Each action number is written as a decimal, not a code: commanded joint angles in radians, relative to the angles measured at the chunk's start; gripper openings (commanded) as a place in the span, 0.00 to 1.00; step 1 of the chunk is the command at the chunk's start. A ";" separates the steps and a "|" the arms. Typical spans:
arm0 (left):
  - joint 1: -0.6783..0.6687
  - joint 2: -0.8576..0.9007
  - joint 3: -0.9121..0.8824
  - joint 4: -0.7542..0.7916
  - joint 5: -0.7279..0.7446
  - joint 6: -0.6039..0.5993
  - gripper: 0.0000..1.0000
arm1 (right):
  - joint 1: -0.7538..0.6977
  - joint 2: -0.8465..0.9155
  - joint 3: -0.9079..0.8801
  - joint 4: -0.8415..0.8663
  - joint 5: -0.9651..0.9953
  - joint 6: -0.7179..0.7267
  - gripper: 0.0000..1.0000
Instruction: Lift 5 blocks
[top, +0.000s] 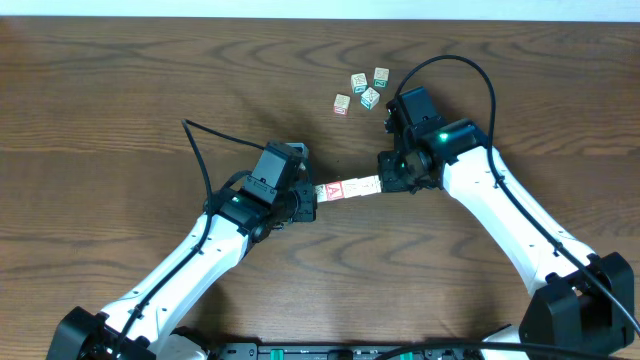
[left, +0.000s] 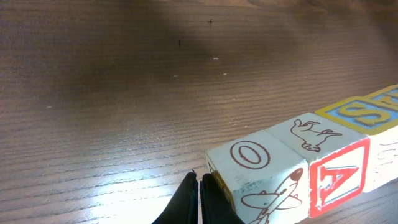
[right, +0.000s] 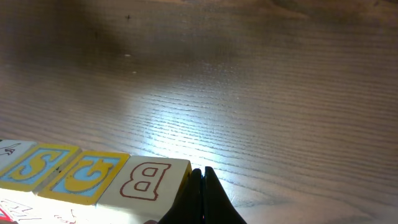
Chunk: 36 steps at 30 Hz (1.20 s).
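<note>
— What's the left end effector (left: 199, 186) got?
— One end of a block row, squeezed in the air between both grippers. It's pinched shut, butting the cream "O" end of the blocks (top: 349, 188), with a red "A" next.
— In a line?
— Yes, lengthwise above the bench (top: 120, 120), the right end slightly farther back, against the right end effector (right: 203, 177), also shut.

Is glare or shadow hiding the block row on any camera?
Overhead: even light, block row small but clear. Left wrist: glare on the table lower left, dark shadow above, prints crisp. Right wrist: bright glare patch past the B block, letters readable.
</note>
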<state>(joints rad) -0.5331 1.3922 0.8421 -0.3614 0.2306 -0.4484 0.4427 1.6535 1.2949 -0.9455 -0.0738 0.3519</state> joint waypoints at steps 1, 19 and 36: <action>-0.069 -0.030 0.041 0.064 0.256 0.005 0.07 | 0.096 -0.013 0.033 0.028 -0.345 0.014 0.01; -0.069 -0.030 0.041 0.065 0.247 -0.021 0.07 | 0.096 -0.013 0.033 0.007 -0.346 0.030 0.01; -0.069 -0.030 0.041 0.065 0.202 -0.097 0.07 | 0.096 -0.013 0.033 0.006 -0.346 0.053 0.01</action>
<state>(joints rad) -0.5335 1.3922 0.8421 -0.3557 0.2276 -0.5278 0.4438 1.6535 1.2949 -0.9688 -0.0784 0.3794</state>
